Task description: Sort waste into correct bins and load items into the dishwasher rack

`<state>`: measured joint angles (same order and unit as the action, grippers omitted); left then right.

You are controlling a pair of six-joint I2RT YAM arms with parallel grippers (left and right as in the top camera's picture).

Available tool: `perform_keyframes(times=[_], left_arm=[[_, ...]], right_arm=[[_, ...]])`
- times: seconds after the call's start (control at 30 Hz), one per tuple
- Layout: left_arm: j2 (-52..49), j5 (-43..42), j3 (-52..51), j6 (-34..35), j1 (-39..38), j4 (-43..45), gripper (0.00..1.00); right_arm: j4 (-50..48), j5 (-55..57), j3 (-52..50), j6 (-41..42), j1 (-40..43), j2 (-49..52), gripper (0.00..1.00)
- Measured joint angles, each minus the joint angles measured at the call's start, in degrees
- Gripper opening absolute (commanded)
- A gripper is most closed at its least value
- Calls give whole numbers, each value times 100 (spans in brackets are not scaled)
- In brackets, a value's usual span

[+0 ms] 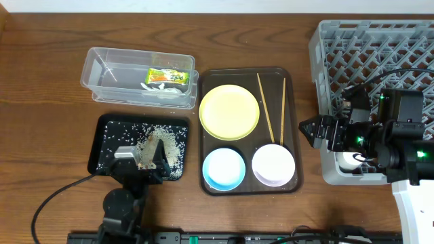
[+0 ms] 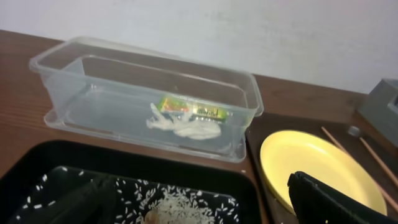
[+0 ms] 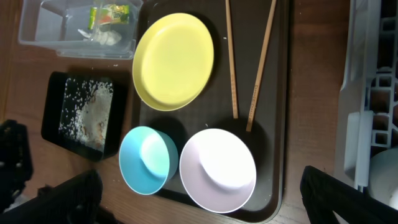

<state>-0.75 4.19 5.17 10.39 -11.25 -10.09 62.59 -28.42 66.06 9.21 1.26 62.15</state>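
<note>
Left gripper (image 1: 144, 161) is hovering, jaws released, black tray (image 1: 102, 135) beneath; right gripper (image 1: 308, 129) is hovering, jaws released, white bowl (image 1: 273, 165) just ahead.

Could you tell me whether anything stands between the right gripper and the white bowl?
Nothing visible does. The right gripper, open, hovers right of the brown tray, and the white bowl sits unobstructed in the tray's near right corner. The chopsticks end by its far rim, off the path.

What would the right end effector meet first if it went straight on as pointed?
Probably the white bowl on the brown tray: the wrist view shows it between the open right end effector's fingers. Depth is unclear.
</note>
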Motion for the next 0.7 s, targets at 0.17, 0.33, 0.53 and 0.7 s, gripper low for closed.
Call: perform_keyframes(times=[0.17,0.33,0.53,0.7], left_arm=[[13,-39,-109,0,0,188,90],[13,-48,-142,0,0,284,91],[13,-63,-144,0,0,289,90],[13,-66,-144,0,0,291,90]], right_arm=[[0,-2,0,2,0,0,99],[0,0,0,2,0,0,99],[0,0,0,2,0,0,99],[0,0,0,2,0,0,99]])
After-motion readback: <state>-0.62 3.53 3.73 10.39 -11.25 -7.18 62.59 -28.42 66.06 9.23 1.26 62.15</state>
